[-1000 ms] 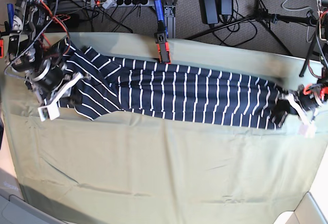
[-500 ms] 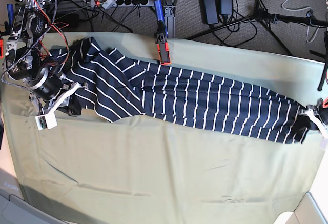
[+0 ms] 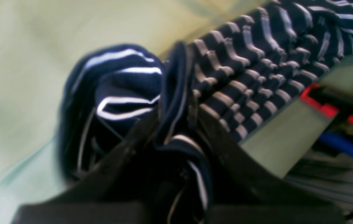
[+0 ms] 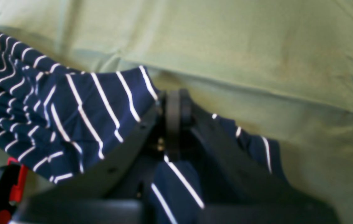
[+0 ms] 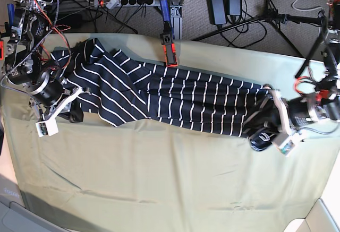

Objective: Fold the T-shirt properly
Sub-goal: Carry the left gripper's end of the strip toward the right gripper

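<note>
The navy white-striped T-shirt (image 5: 175, 96) lies stretched across the olive table cloth (image 5: 159, 173), bunched at both ends. My left gripper (image 5: 264, 131) on the base view's right is shut on the shirt's bunched right end; in the left wrist view the jaws pinch a thick fold of the striped T-shirt (image 3: 176, 102). My right gripper (image 5: 71, 104) on the base view's left is shut on the shirt's left end; the right wrist view shows striped T-shirt fabric (image 4: 80, 115) draped over closed jaws.
A red and black clamp (image 5: 170, 51) with a blue handle holds the cloth at the back edge. Cables, a power strip (image 5: 125, 1) and tripod legs (image 5: 276, 17) lie behind the table. The cloth's front half carries wrinkles.
My left gripper has moved inward to the left with the shirt's right end, slackening and bunching the fabric there. The right gripper has held its place.
</note>
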### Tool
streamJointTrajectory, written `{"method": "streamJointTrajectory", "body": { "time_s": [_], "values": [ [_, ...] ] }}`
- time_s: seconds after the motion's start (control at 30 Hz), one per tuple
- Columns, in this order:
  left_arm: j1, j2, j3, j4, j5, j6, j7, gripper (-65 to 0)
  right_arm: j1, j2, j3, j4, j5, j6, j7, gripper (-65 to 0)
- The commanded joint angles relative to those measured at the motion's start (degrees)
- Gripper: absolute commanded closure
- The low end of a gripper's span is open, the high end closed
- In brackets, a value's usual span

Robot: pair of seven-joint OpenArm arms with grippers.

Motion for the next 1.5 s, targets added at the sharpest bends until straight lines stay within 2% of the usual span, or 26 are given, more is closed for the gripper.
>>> {"method": "streamJointTrajectory", "body": {
  "time_s": [0.0,0.23,0.4,0.53,0.7,0.93,0.97,1.07,1.13,1.3,1.47],
  "values": [
    [-1.11,0.42,0.68,0.96,-0.09,-0.69,-1.29,0.0,0.72,0.76,0.39,1.01,0.44,2.14,1.29,0.0],
    [-1.14,9.92,8.70,0.96,10.08,-0.69,-4.13,0.0,0.70,0.76,0.39,1.01,0.44,2.14,1.27,0.0],
    [-1.16,14.51,12.50,0.37,16.57,-0.69,-6.82,0.0,0.72,0.76,0.37,1.01,0.44,2.14,1.27,0.0],
    [-1.31,17.18,13.88,-0.68,17.90,-0.35,-7.21,0.0,0.72,0.76,0.37,1.01,0.46,2.14,1.27,0.0],
    [-2.73,19.58,14.75,-4.44,20.59,-0.35,-10.45,0.0,0.59,0.79,0.37,1.01,0.44,2.14,1.05,0.0],
    [-3.96,20.83,17.88,-5.95,20.35,-0.35,-10.54,0.0,0.59,0.76,0.37,1.01,0.44,2.14,1.09,0.0],
    [-3.96,21.31,18.25,-5.95,20.35,-0.35,-10.64,-2.8,0.59,0.76,0.37,1.01,0.44,2.14,1.09,0.0],
    [-3.96,22.60,18.67,-5.92,20.33,-0.35,-10.67,-19.0,0.61,0.76,0.37,1.01,0.44,2.14,1.11,0.0],
    [-3.96,23.50,18.64,-5.92,19.98,-0.33,-10.67,-24.8,0.59,0.76,0.37,1.01,0.44,2.14,1.11,0.0],
    [-4.00,25.07,18.64,-4.39,17.97,-0.33,-10.45,-25.6,0.61,0.76,0.37,1.01,0.44,2.14,1.31,0.0],
    [-3.98,25.55,18.64,0.52,12.28,-0.31,-6.51,-25.5,0.61,0.74,0.37,1.01,0.44,2.14,1.55,0.0]
  ]
}}
